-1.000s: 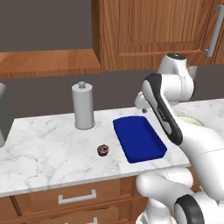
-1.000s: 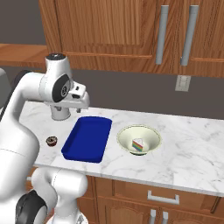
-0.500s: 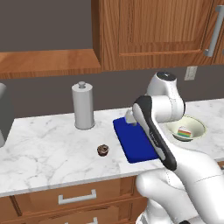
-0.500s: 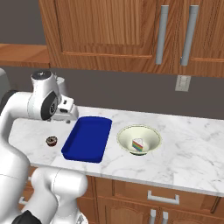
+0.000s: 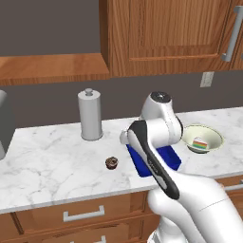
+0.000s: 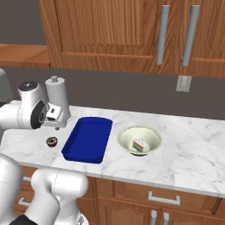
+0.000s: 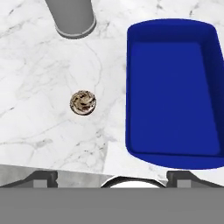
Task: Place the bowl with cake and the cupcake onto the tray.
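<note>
Claw [image 6: 56, 126] hovering over the surface [image 6: 184, 149] between cupcake [image 7: 83, 103] and tray [image 7: 173, 94], its opening impossible to tell, holding nothing, cupcake sitting left of the tray, bowl [image 6: 139, 139] carrying cake [image 6: 139, 145] lying right of it, no readable writing

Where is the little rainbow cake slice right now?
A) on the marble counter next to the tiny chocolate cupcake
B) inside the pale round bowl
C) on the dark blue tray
B: the small rainbow-layered cake slice sits inside the wide pale cream-green round bowl, beside the bare deep blue rectangular tray.
</note>
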Robot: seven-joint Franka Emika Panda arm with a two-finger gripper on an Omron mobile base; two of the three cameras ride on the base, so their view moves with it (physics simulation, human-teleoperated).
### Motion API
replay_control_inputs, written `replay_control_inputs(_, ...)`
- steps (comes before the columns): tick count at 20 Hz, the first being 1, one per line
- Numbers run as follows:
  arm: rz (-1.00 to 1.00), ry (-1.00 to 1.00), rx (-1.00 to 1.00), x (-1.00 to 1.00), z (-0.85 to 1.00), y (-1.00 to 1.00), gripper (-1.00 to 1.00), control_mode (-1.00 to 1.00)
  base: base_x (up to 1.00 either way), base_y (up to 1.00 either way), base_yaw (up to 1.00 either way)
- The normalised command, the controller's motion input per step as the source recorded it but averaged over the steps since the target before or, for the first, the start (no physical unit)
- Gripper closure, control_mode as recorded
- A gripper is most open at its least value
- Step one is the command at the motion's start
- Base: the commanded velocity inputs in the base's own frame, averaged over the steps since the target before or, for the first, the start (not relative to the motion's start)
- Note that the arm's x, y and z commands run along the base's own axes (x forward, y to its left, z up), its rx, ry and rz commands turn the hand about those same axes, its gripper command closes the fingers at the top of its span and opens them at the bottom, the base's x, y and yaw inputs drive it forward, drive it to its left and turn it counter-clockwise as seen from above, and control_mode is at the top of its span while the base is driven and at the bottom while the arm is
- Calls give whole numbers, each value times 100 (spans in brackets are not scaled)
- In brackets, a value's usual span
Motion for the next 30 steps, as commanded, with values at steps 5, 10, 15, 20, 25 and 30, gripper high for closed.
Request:
replay_control_inputs(5,0,0,1,1,-42,41,-100,-100,0,0,0)
replay_control_inputs(10,0,1,0,11,-44,32,-100,-100,0,0,0)
replay_control_inputs(15,0,1,0,21,-35,21,-100,-100,0,0,0)
replay_control_inputs(20,0,0,0,35,-28,6,-100,-100,0,0,0)
replay_control_inputs(25,0,2,0,40,-29,11,-100,-100,0,0,0)
replay_control_inputs(30,0,1,0,34,-28,13,-100,-100,0,0,0)
